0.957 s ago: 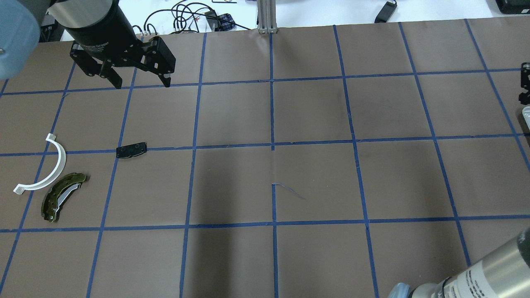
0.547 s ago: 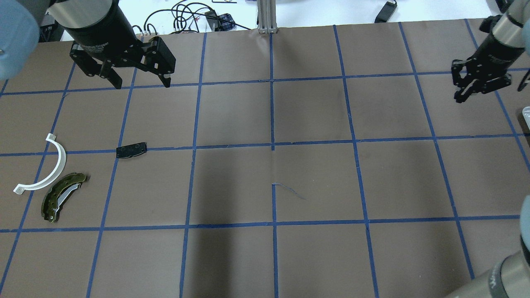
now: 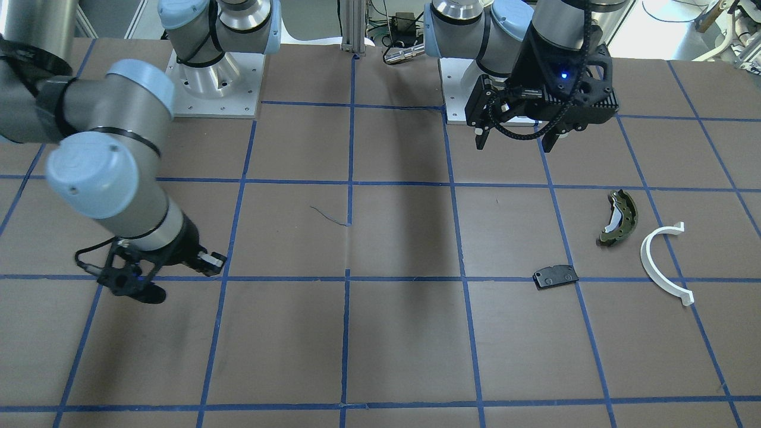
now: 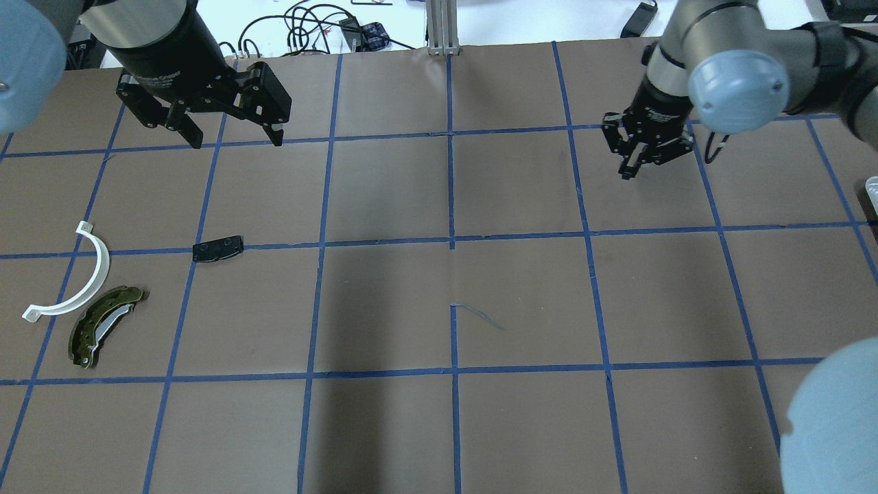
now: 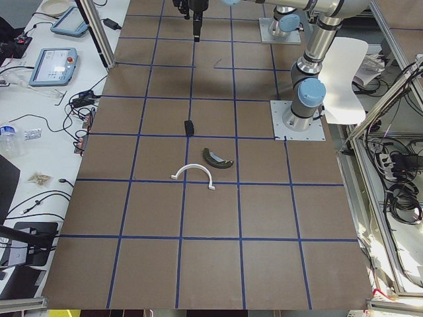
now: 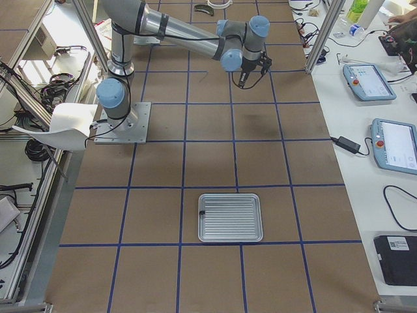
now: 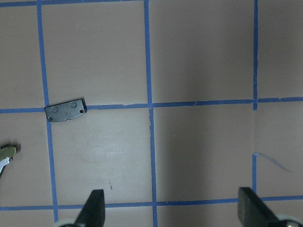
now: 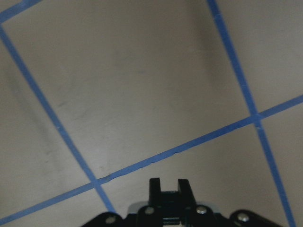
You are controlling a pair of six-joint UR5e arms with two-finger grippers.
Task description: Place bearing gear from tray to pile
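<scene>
**Right gripper pinched, gear unseen**
Left gripper (image 4: 236, 140) spread wide, empty. Right gripper (image 4: 627, 171) nearly closed; bearing gear inside: cannot tell. Pile (image 4: 96, 326) left of left gripper: half-ring (image 4: 105, 264), brake shoe (image 4: 96, 326) diagonal, black pad (image 4: 217, 248) along tape line (image 4: 274, 245).

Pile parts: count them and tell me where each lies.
3. The olive-green brake shoe lies nearest the robot, the white half-ring beside it, the black pad apart from both, toward the centre. None looks hidden.

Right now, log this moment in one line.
left hand open, raised | right hand shut, load unseen | pile: shoe, ring, pad, apart, left side | tray, right end
</scene>
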